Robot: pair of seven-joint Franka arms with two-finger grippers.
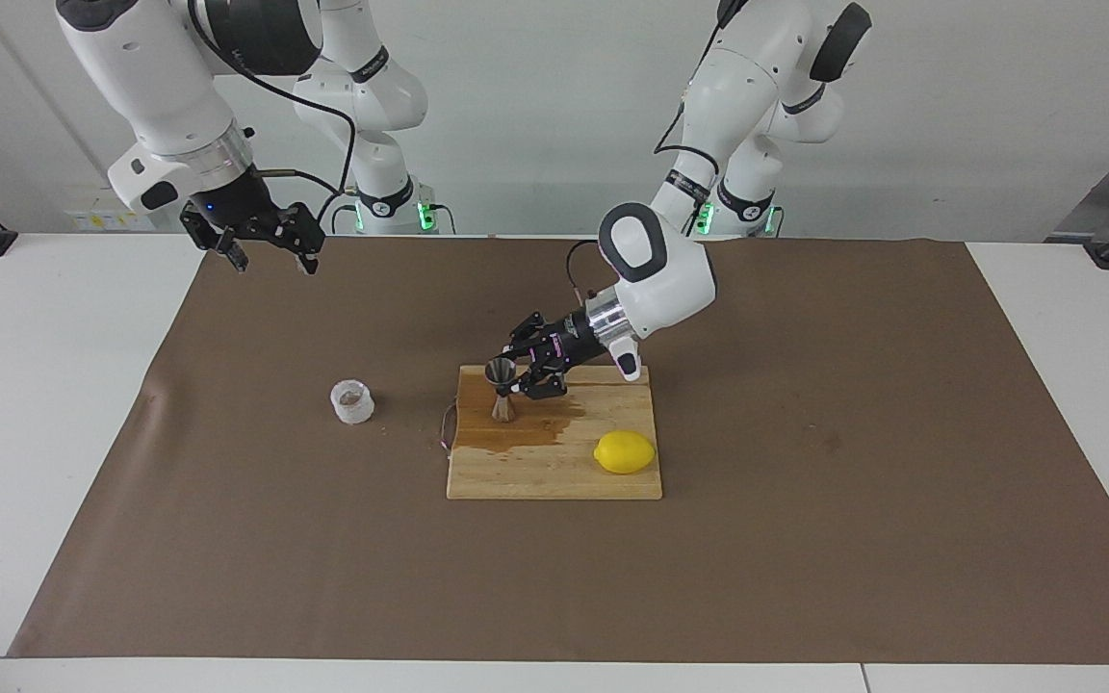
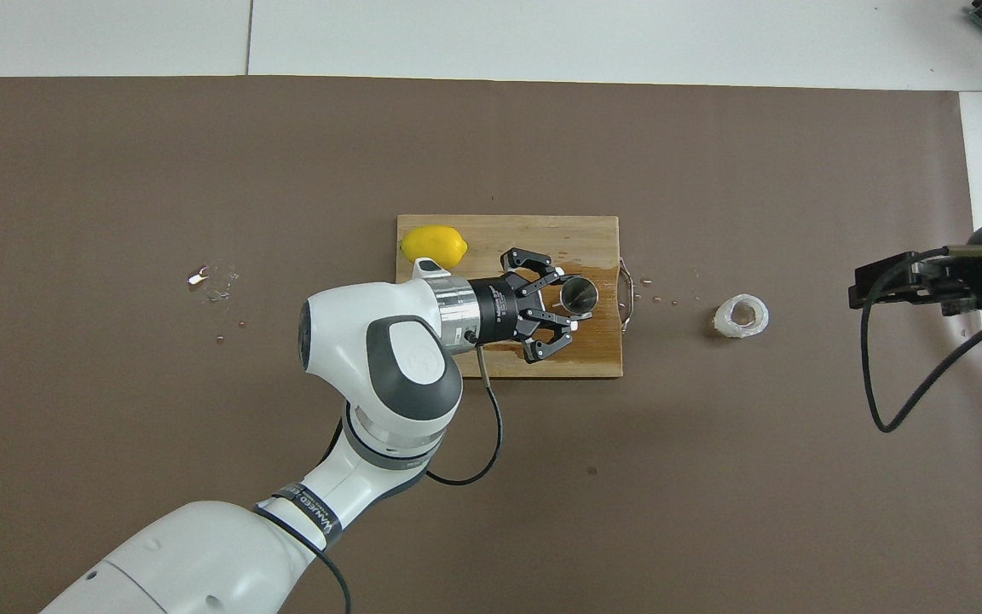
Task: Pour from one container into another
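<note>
Jigger (image 1: 502,388) stands upright between left end effector's (image 1: 523,377) fingers.

Hidden and cut-off parts

The left pincer (image 1: 522,373) is reaching level at the jigger (image 1: 502,388) on the cutting board (image 1: 554,472); whether its fingertips are touching the steel is too small to tell. The left arm is covering the board's lower left corner in the overhead view (image 2: 593,362). The right pincer (image 2: 883,281) is sitting at that view's right edge, its arm cut off there, its fingers merging into one dark block. The cup's (image 1: 351,401) brownish contents are showing only as a smudge.
</note>
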